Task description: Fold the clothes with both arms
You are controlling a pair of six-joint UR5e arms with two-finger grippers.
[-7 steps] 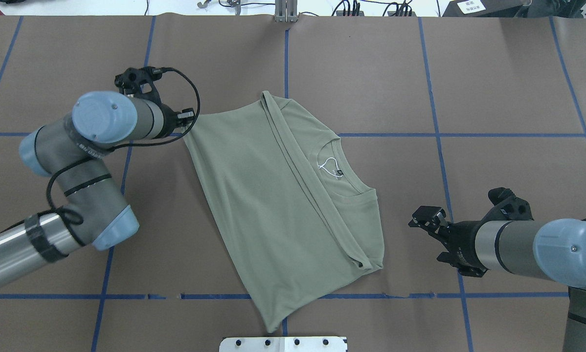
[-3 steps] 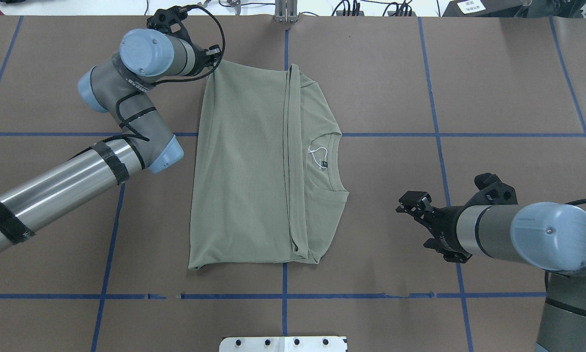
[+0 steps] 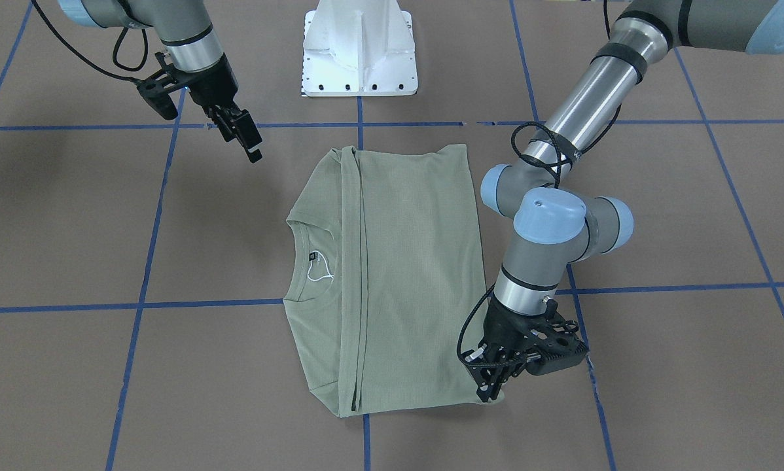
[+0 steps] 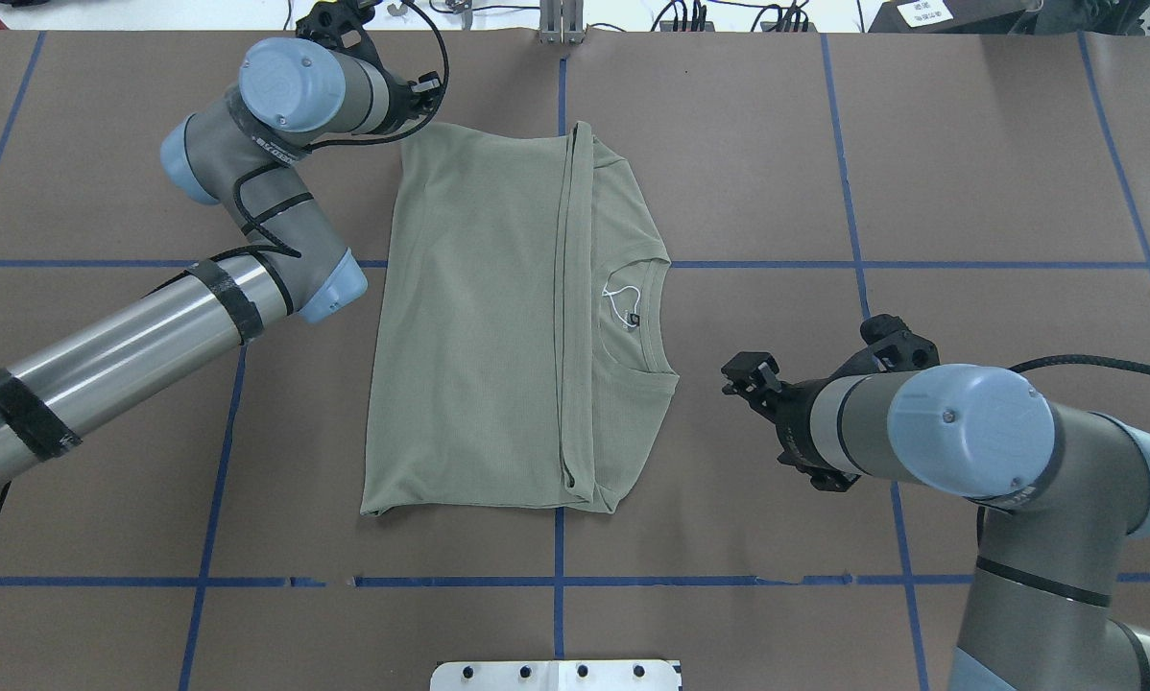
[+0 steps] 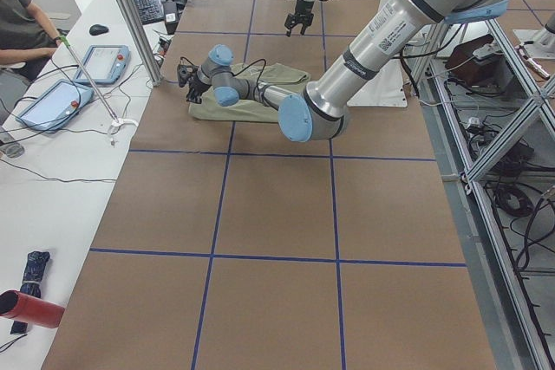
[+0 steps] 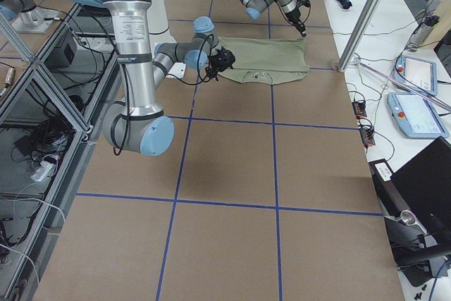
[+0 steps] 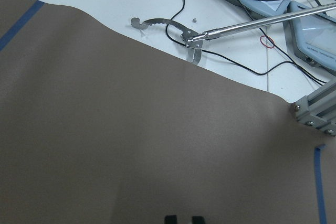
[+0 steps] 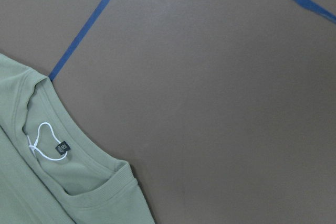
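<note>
Sage-green ribbed-knit shirt [image 4: 479, 317] lies folded flat, roughly rectangular, mid-table on matte brown paper table [image 4: 825, 192]. Overhead: black 2-finger left gripper [image 3: 492, 387] pinches its 11 o'clock corner. Black right gripper [image 3: 243, 139] hangs spread and empty at 4 o'clock.

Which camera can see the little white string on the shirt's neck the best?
The right wrist-mounted view: the white string looks big there, its loop clear beside the black label on the shirt. Overhead and front-facing views show it small; exterior right, a mere speck; exterior left and left wrist-mounted, not at all.
</note>
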